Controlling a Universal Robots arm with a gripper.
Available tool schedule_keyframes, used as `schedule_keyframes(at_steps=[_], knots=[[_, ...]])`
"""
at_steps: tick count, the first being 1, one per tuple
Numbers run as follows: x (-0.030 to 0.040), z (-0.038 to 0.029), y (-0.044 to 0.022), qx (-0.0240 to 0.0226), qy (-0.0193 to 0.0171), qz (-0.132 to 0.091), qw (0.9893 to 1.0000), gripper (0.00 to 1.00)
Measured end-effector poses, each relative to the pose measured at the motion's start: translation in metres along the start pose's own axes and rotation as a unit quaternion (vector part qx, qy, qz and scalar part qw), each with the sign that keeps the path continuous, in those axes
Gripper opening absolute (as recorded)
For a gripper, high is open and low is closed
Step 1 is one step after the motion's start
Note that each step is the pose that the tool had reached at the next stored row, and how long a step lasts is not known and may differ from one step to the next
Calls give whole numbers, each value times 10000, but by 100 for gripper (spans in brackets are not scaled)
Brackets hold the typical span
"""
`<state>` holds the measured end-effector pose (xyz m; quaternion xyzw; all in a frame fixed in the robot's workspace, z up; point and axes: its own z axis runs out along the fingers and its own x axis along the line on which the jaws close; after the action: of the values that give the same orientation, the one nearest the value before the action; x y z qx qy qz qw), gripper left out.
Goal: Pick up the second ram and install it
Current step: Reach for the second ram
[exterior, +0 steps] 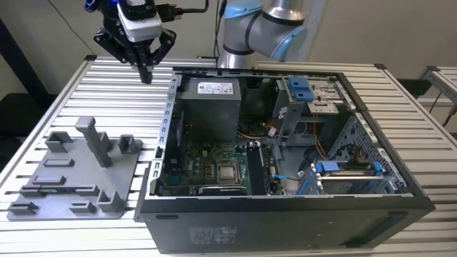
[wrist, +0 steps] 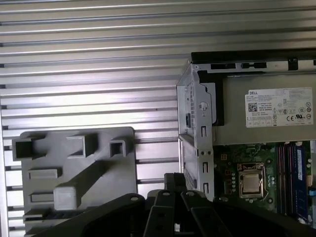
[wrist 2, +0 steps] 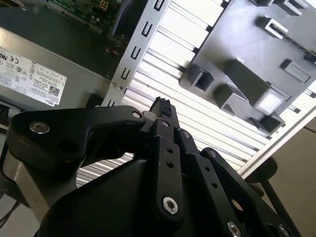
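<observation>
Gripper (exterior: 146, 75) hanging with fingers pressed together above the slatted table (exterior: 107, 101), between tray (exterior: 125, 172) and case (exterior: 286, 219).
Its tips point down near the case's rear corner, clear of the metal side edge. Bare slats lie open around it, and the tray's posts stand well off toward the exterior view's left. Long dark strips stand in the board slots (wrist: 285, 173) beside the processor (wrist: 251, 182); whether one is the ram I cannot tell. A white printed label (wrist: 279, 107) sits on the power supply (exterior: 208, 107), a sticker (exterior: 214, 234) on the case front.
</observation>
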<state>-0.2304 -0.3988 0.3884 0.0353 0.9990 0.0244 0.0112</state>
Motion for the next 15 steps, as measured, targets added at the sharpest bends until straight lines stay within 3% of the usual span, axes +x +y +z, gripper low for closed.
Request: schedule_keyframes(at_steps=[15], knots=[[254,2,-18,1,16,1,10000,11]])
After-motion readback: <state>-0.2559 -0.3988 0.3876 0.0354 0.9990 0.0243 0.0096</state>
